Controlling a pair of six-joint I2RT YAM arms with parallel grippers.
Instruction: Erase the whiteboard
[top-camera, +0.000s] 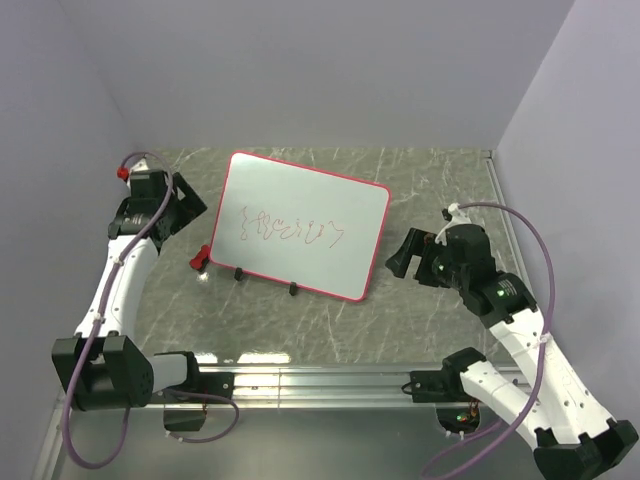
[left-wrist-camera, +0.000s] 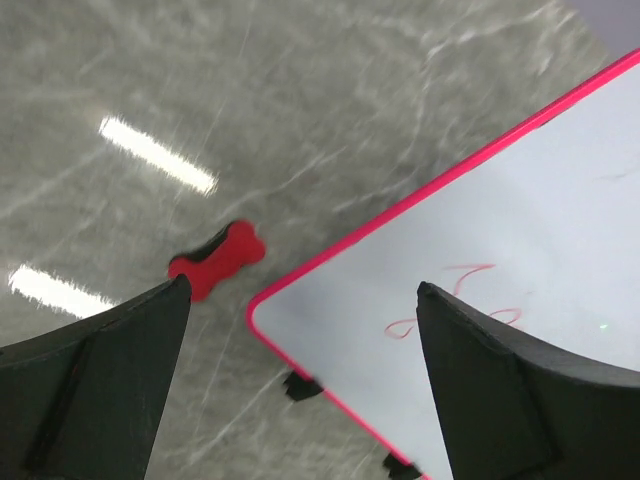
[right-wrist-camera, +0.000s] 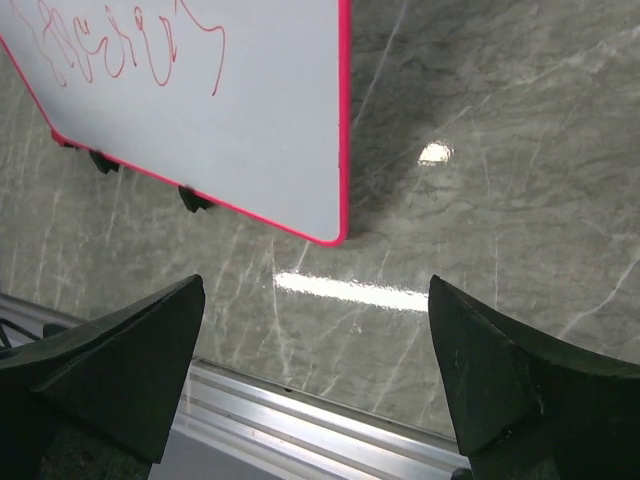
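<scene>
top view: the whiteboard (top-camera: 345, 215) lies flat near the middle of the grey marbled desk (top-camera: 300, 335), turned a little clockwise, with red scribbles (top-camera: 290, 230) across its centre. two small black feet (top-camera: 239, 272) sit along its 6 o'clock edge. a small red bow-shaped piece (top-camera: 200, 258) rests on the desk just off the board's 8 o'clock corner. the left pincer (top-camera: 192, 208) hangs at the board's 9 o'clock side, and the right pincer (top-camera: 403, 255) at its 4 o'clock side. neither touches the board.

left wrist view: the left pincer (left-wrist-camera: 305, 290) is spread wide with nothing between its dark fingers (left-wrist-camera: 110, 370). the whiteboard (left-wrist-camera: 540, 200) fills the 3 o'clock side, one rounded corner low in the centre and a bit of red scribble (left-wrist-camera: 470, 270) showing. the red bow-shaped piece (left-wrist-camera: 215, 262) lies just beside that corner, toward 9 o'clock, apart from the frame.

right wrist view: the right pincer (right-wrist-camera: 315, 285) also gapes wide and holds nothing. the whiteboard (right-wrist-camera: 260, 130) sits toward 11 o'clock, with its scribbles (right-wrist-camera: 130, 45) at the top edge and its feet (right-wrist-camera: 195, 200) on the lower rim. a metal rail (right-wrist-camera: 320, 420) runs along the bottom.
</scene>
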